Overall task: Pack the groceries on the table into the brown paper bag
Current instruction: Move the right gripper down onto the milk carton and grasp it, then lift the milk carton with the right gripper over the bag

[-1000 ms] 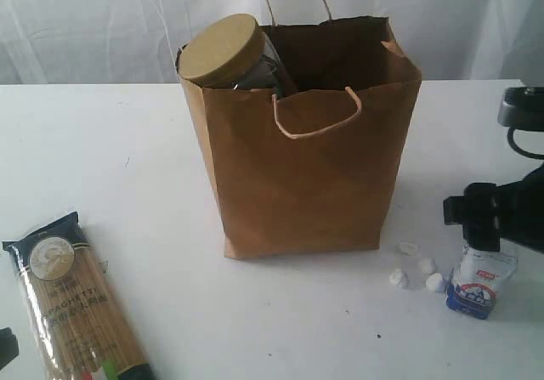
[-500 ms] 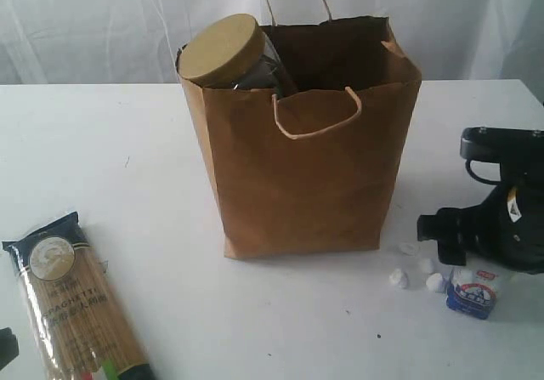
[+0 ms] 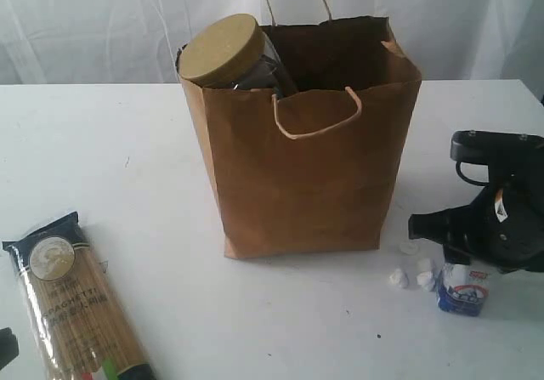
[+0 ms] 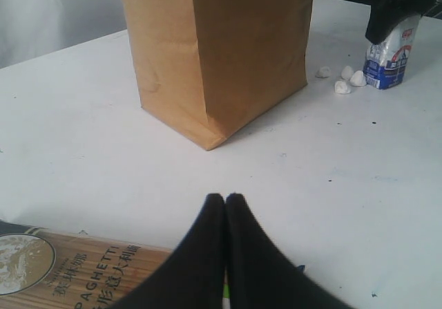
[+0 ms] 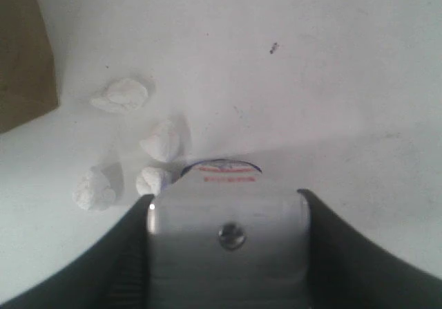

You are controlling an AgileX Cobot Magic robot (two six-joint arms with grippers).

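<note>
white table (image 3: pixel 127 167): your right hand (image 5: pixel 225 212) grasps the small white-blue packet (image 3: pixel 463 295), upright, long axis vertical, right of the brown paper bag (image 3: pixel 306 176); left hand (image 4: pixel 226 202) clenched empty by the flat-lying blue-ended spaghetti packet (image 3: pixel 72 303).

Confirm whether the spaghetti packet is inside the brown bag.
No, the blue-ended spaghetti packet lies flat on the table, apart from the brown paper bag.

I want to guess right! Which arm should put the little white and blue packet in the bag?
The right one. The right gripper has its fingers on both sides of the small white-blue packet, beside the brown paper bag. The left gripper is shut, away by the blue-ended spaghetti packet.
</note>
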